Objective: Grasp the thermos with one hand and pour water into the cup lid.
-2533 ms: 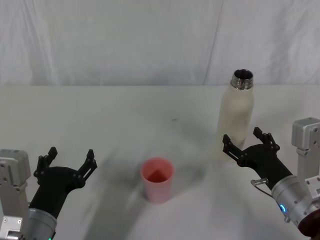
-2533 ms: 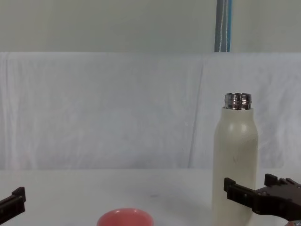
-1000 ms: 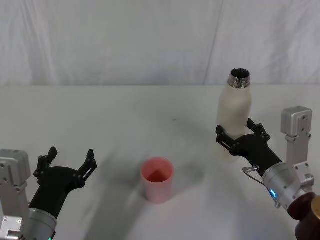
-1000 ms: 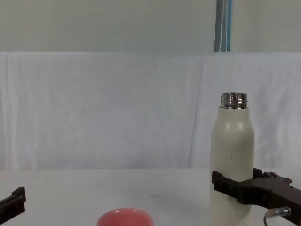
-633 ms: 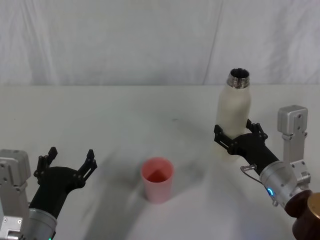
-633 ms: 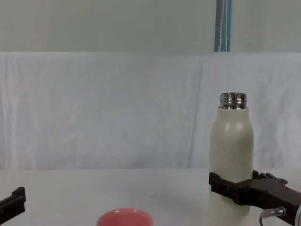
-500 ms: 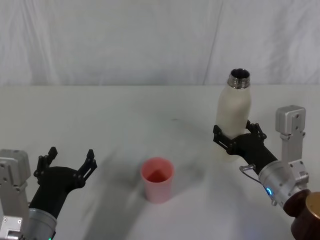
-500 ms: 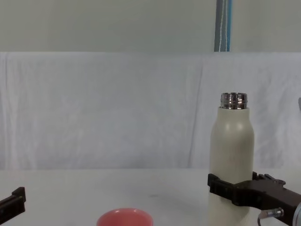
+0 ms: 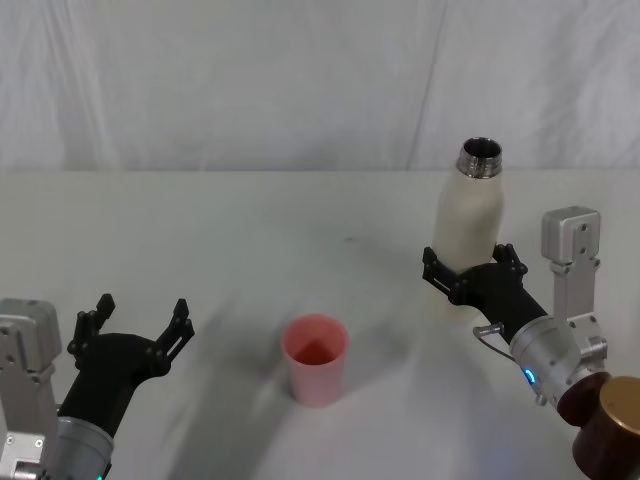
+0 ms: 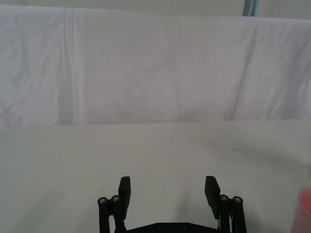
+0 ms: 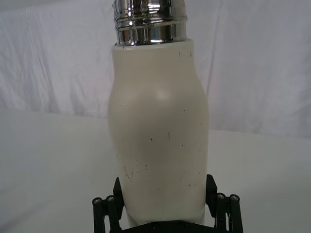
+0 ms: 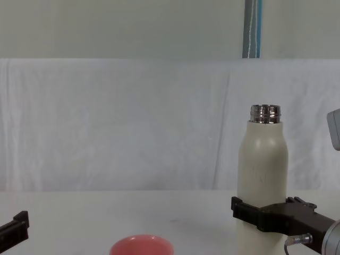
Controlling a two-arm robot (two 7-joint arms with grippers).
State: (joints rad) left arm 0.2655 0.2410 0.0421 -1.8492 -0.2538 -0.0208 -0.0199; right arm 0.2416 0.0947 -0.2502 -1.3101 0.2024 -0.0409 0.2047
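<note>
Presently we see the right gripper (image 9: 473,272) reaching forward and toward the middle of the worktop (image 9: 250,230) from its near right corner, its black fingers (image 12: 245,209) set one on each side of the lower body of the thermos (image 9: 466,235). The jaws are spread about as wide as the bottle; we cannot tell whether the pads press on it or merely bracket it. In the right wrist view the thermos (image 11: 159,145) fills the gap between the two finger tips (image 11: 211,189), with the bottle sitting deep toward the palm. The grey-white wrist block (image 9: 570,252) stands upright behind the gripper, and the forearm slopes down toward the near right corner.

We note that the thermos stands upright in the right half of the worktop, its steel neck uncapped. The cup lid (image 9: 316,358) stands mouth up near the middle of the near edge, well apart from the thermos.

The left gripper (image 9: 135,325) hovers over the near left corner, jaws spread wide with nothing between them; the left wrist view confirms its fingers (image 10: 125,190) are apart over bare surface.
</note>
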